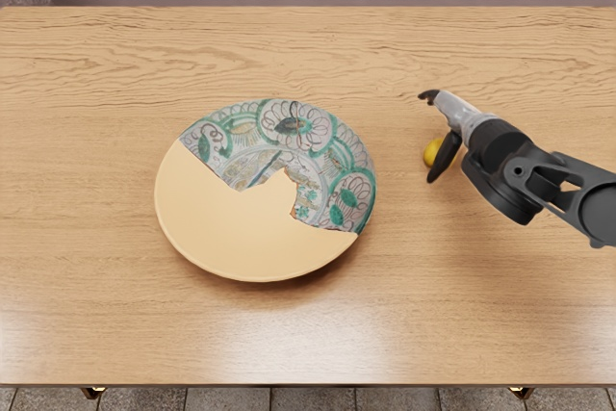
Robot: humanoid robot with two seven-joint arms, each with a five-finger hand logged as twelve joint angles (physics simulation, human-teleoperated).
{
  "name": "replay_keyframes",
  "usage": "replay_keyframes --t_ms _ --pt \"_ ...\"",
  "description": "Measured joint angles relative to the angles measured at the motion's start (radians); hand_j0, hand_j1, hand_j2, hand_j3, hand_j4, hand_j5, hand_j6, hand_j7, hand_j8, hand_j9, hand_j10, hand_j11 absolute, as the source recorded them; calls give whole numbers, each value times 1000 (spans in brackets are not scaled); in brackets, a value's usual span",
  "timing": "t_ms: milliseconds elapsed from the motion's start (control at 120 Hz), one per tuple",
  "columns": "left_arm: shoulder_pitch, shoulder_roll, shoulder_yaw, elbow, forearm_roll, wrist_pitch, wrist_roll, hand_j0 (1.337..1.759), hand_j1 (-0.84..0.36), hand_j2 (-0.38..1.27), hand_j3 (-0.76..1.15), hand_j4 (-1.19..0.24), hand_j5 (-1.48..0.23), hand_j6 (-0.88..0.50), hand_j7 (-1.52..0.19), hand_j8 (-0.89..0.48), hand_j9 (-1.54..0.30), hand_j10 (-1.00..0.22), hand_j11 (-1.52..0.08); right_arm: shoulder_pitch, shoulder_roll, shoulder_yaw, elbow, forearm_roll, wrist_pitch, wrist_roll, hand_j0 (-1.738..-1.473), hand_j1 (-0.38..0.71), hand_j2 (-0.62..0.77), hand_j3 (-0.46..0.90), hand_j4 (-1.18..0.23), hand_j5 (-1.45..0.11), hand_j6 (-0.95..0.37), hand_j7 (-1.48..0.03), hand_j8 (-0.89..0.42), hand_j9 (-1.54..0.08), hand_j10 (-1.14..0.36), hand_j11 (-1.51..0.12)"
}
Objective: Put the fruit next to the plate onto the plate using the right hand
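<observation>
A round plate (221,228) lies in the middle of the wooden table, part tan, part green floral pattern. To its right, a small yellow fruit (433,151) rests on the table, mostly hidden behind my right hand (441,134). The right arm comes in from the picture's right edge. Its dark fingers reach around the fruit, one above and one in front, spread rather than closed on it. The fruit still sits on the table, about a hand's width from the plate's rim.
The wooden table (308,45) runs across the whole view, with its front edge near the bottom. A wall stands behind the far edge.
</observation>
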Motion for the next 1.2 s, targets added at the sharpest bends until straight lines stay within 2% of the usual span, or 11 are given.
replay_keyframes --t_ms 358,950,1200 --pt "0 0 0 0 0 0 0 1658 349 1 0 -2 0 -3 0 -3 0 -2 0 -26 0 0 -1 -41 -60 0 -1658 -66 -45 0 -240 -309 -241 -308 -240 -309 -239 -308" --pt "0 0 0 0 0 0 0 1658 349 1 0 -2 0 -3 0 -3 0 -2 0 -68 5 0 -3 -87 -132 0 -1658 -40 -49 0 -262 -337 -263 -337 -262 -337 -261 -337" --pt "0 0 0 0 0 0 0 1658 349 1 0 -2 0 -3 0 -3 0 -2 0 -82 33 0 -31 -91 -137 0 -1658 -18 -53 0 -280 -361 -281 -360 -280 -361 -279 -360"
